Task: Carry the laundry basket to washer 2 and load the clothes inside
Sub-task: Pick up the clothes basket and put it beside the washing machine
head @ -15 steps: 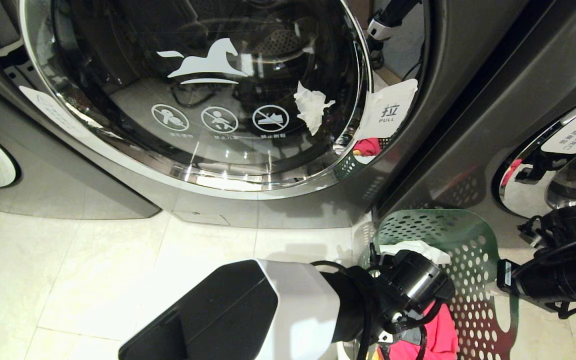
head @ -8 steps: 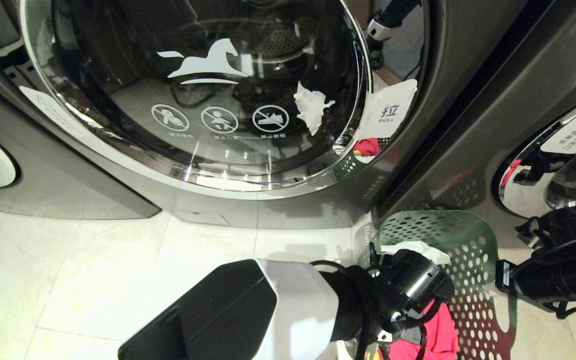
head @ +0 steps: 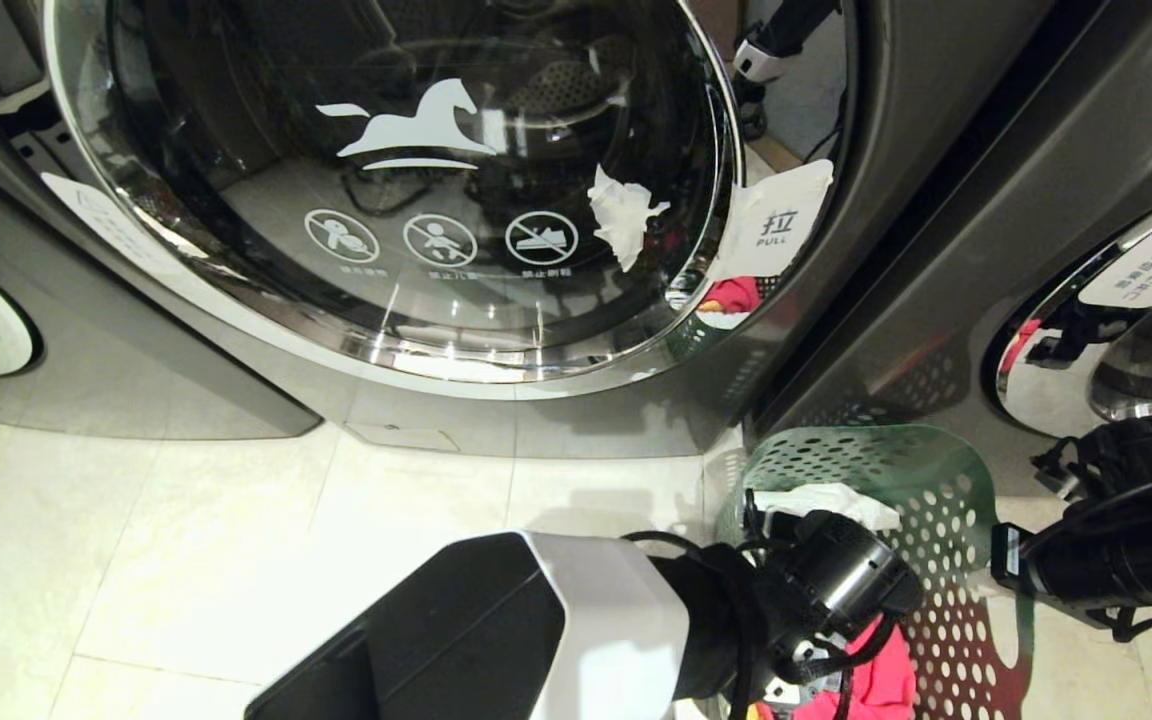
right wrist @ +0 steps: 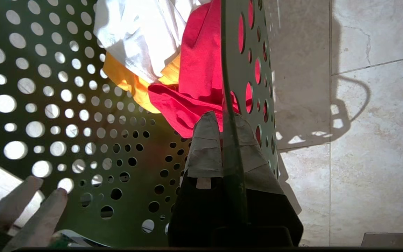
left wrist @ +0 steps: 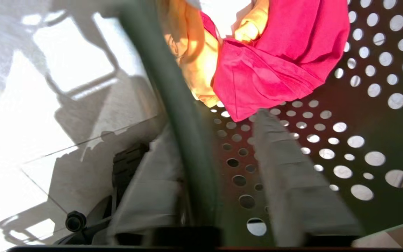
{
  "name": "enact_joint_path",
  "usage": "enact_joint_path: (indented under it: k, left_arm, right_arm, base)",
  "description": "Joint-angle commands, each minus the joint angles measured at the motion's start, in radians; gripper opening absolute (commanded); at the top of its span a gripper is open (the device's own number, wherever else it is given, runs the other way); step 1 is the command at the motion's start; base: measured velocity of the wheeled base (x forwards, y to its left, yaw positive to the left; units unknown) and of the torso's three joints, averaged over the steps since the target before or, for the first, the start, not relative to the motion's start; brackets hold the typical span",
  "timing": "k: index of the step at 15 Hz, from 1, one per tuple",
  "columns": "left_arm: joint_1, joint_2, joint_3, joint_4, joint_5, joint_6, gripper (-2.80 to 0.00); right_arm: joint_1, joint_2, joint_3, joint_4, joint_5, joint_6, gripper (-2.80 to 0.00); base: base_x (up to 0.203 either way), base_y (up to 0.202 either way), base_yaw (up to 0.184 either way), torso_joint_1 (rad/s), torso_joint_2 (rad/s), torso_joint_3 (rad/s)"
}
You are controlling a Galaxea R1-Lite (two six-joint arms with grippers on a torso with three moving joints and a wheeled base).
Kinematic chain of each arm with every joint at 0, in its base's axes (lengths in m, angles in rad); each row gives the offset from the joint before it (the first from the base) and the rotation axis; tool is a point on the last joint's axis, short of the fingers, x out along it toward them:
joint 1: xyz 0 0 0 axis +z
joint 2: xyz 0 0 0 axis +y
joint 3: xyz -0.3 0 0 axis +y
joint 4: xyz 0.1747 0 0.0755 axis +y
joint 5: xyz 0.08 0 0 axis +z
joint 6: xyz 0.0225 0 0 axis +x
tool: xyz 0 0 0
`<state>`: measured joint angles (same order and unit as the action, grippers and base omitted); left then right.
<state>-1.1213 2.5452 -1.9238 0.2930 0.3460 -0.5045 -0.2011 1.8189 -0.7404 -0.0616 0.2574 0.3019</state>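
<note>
Head view: one laundry basket [head: 921, 480], green perforated plastic with round holes, standing on the pale tiled floor [head: 186, 560] at lower right, just before the dark grey washer [head: 896, 150]. Washer door [head: 386, 180]: one, round, chrome-rimmed glass, white horse logo, closed. A second washer's door edge [head: 1116, 300] shows at far right. Left arm reaches over the basket's near rim, its end effector hidden behind the wrist; right arm sits at the basket's right side.

Left wrist view: left end effector [left wrist: 222, 168] straddles the basket rim [left wrist: 184, 115], one taped grey finger [left wrist: 285, 164] inside the basket, the other outside; fingers parted, standing clear of the rim, gripping nothing. Clothes, three counted, lie just beyond the fingertips: pinkish-red garment [left wrist: 275, 66], yellow-orange garment [left wrist: 194, 59], white garment [left wrist: 222, 10], all soft and crumpled.

Right wrist view: right end effector [right wrist: 224, 140] closed on the basket wall [right wrist: 229, 87], taped fingers pinching the thin green edge from both sides. The three garments lie on the perforated base [right wrist: 65, 115], close ahead of the fingertips. Left fingers [right wrist: 30, 203] show at the opposite rim.
</note>
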Motion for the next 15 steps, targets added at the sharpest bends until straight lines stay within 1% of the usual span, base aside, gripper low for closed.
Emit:
enact_joint_path:
  k: [1,3,4,5,6,8,10,11,12,14,15]
  left_arm:
    - [0.003,0.013,0.0,0.0,0.005,-0.003,0.0]
    - [0.002,0.002,0.0,0.003,0.011,0.0,0.0]
    - [0.003,-0.008,0.0,0.004,0.022,0.0,0.0]
    - [0.006,-0.02,0.0,0.008,0.047,-0.003,0.0]
    - [0.007,-0.035,0.002,0.012,0.055,-0.012,0.0]
    - [0.008,-0.081,0.002,0.023,0.057,-0.033,0.0]
    - [0.013,-0.109,0.002,0.036,0.06,-0.034,0.0]
    - [0.018,-0.115,0.002,0.07,0.062,-0.035,0.0]
    - [0.022,-0.117,0.002,0.103,0.071,-0.038,0.0]
    - [0.031,-0.117,0.002,0.114,0.105,-0.04,0.0]
    - [0.032,-0.125,0.002,0.115,0.106,-0.042,0.0]
  right_arm:
    - [0.0,-0.001,0.004,0.0,-0.001,0.003,-2.8]
    - [-0.001,0.0,0.007,-0.001,-0.004,0.002,-2.8]
    - [-0.001,0.003,0.006,0.0,-0.004,0.002,-2.8]
    - [-0.003,0.005,0.006,0.0,-0.004,0.002,-2.8]
    - [-0.006,0.006,0.006,0.0,-0.006,0.0,-2.8]
    - [-0.008,0.02,0.006,0.0,-0.008,0.002,-2.8]
    - [-0.008,0.028,0.001,0.0,-0.022,0.0,-2.8]
    - [-0.008,0.028,-0.006,0.0,-0.024,-0.006,-2.8]
    - [-0.021,0.028,-0.006,0.001,-0.028,-0.031,-2.8]
    - [-0.071,0.027,0.007,0.003,-0.049,-0.12,-2.8]
    - [-0.097,0.025,0.005,0.003,-0.051,-0.139,-2.8]
  base:
    - [0.0,0.0,0.0,0.0,0.0,0.0]
    - [0.0,0.0,0.0,0.0,0.0,0.0]
    - [0.0,0.0,0.0,0.0,0.0,0.0]
    - [0.0,0.0,0.0,0.0,0.0,0.0]
    - [0.0,0.0,0.0,0.0,0.0,0.0]
    - [0.0,0.0,0.0,0.0,0.0,0.0]
    - [0.0,0.0,0.0,0.0,0.0,0.0]
    - [0.0,0.0,0.0,0.0,0.0,0.0]
    - [0.0,0.0,0.0,0.0,0.0,0.0]
    - [0.0,0.0,0.0,0.0,0.0,0.0]
    - [0.0,0.0,0.0,0.0,0.0,0.0]
